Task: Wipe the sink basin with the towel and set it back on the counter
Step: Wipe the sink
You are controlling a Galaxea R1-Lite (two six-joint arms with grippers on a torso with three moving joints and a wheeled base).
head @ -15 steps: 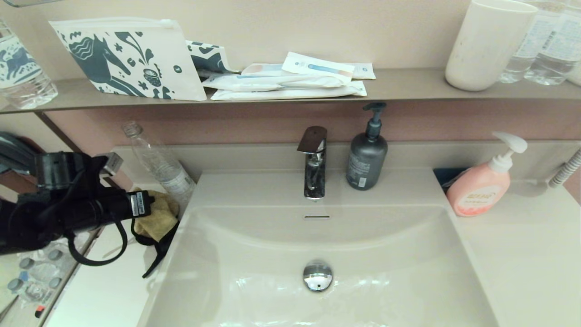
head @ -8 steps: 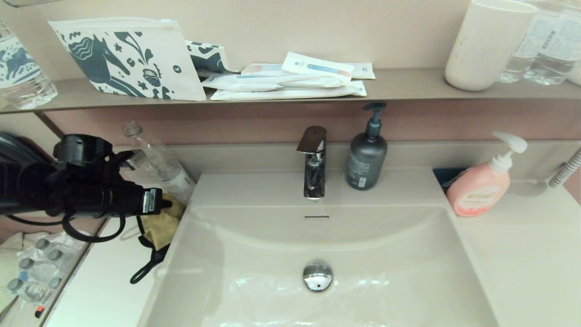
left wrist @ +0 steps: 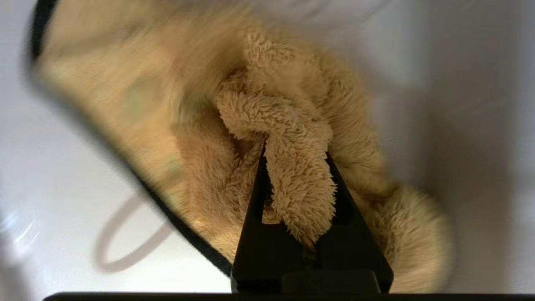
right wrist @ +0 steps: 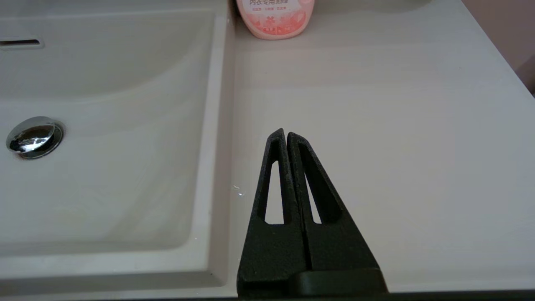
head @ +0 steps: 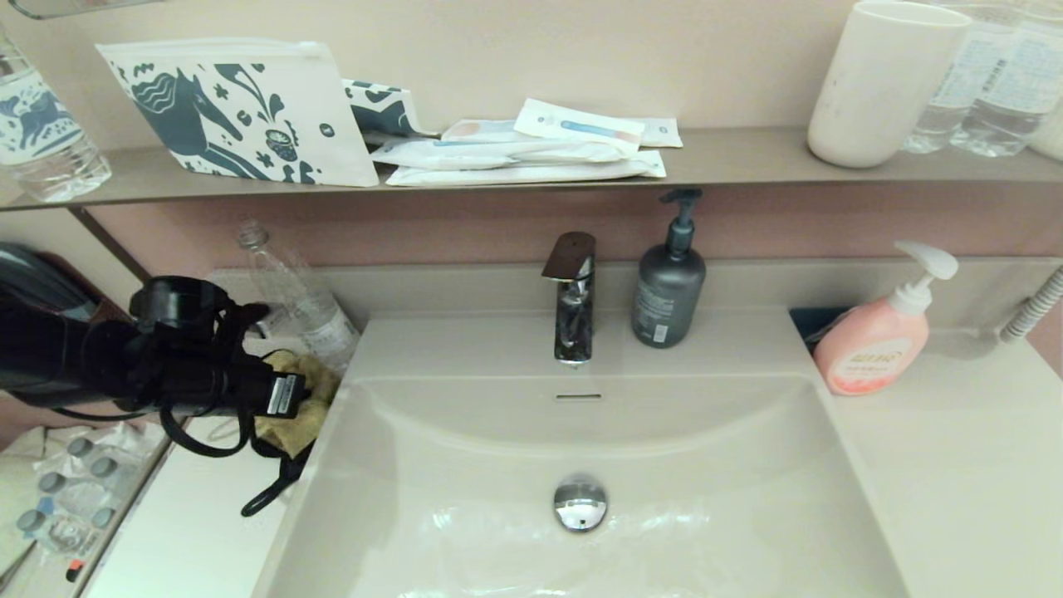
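Note:
The mustard-yellow towel hangs bunched at the basin's left rim, its black loop dangling over the counter. My left gripper is shut on a fold of the towel, held just left of the sink basin. The basin has a chrome drain plug and an overflow slot. My right gripper is shut and empty, parked over the counter right of the basin; it is out of the head view.
A clear plastic bottle leans just behind the towel. The faucet and a grey pump bottle stand behind the basin. A pink soap bottle is at right. The shelf holds a pouch, packets and a cup.
My left arm has moved down beside the basin's left rim, carrying the towel with it. The right gripper's earlier position is not shown.

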